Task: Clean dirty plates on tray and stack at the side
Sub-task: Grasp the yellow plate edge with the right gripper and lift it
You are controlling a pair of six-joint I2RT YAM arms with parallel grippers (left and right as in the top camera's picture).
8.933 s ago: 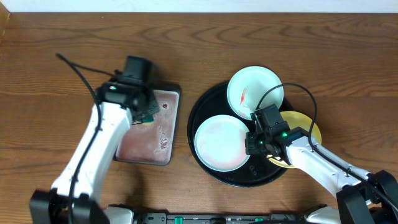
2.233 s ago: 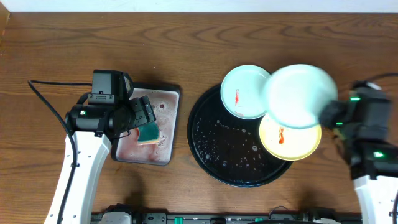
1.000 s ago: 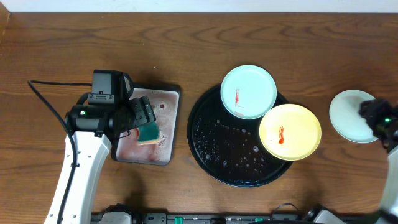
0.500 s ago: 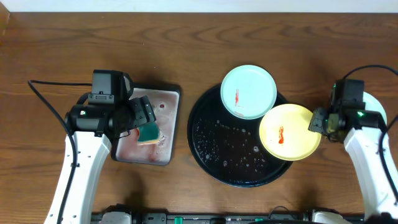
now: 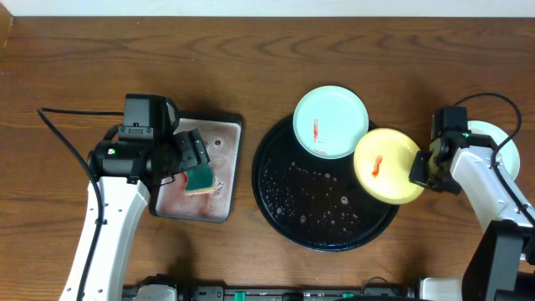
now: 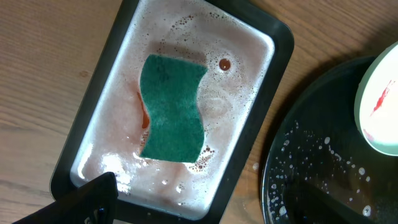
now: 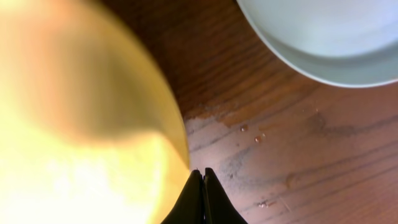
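Currently three plates (image 5: 330, 122), two trays (image 5: 288, 213); right hand (image 5: 420, 170) pinches yellow plate (image 5: 386, 165), left hand (image 5: 191, 156) open.

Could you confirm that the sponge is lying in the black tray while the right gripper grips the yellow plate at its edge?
Not quite: the sponge lies in the small rectangular tray, not in the black tray, as the left wrist view shows. The right gripper does grip the yellow plate at its edge.
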